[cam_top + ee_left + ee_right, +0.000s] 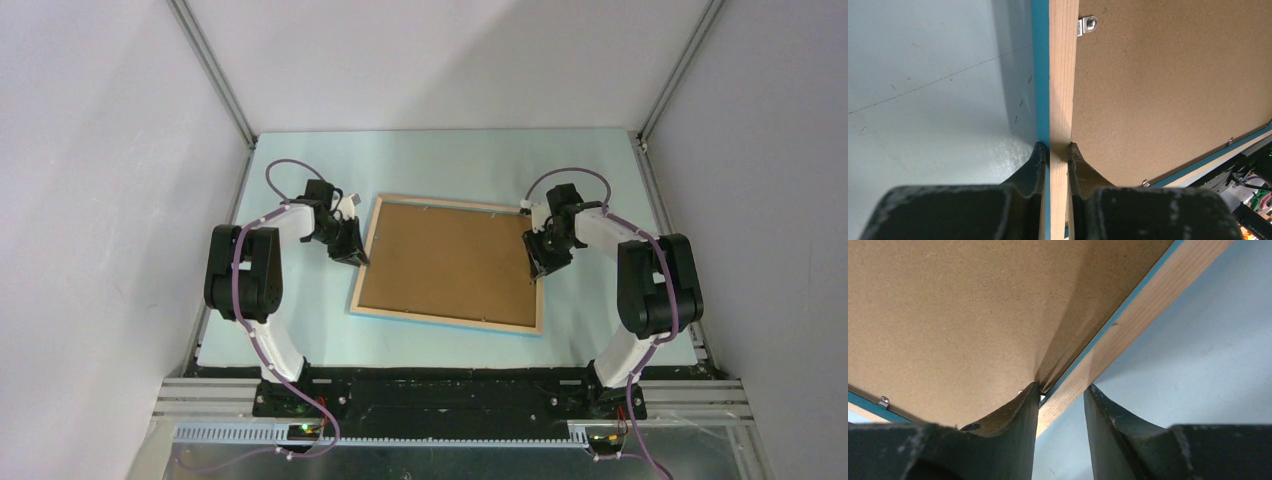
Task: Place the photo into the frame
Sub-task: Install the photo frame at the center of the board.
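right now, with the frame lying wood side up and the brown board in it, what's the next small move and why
Probably ease the right inner finger sideways against what looks like a small metal tab, to turn it off the backing board. The frame lies wood side up with the board in it. The left jaws clamp its left rail, the right jaws stand open astride the right rail, and no photo is in view.

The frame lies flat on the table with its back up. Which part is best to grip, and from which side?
Probably a side rail, from above, with one finger on each side of it. The frame lies flat, so only its narrow wooden rail rises above the table and the backing board. The left gripper is shut on the left rail this way; the right gripper stands open astride the right rail.
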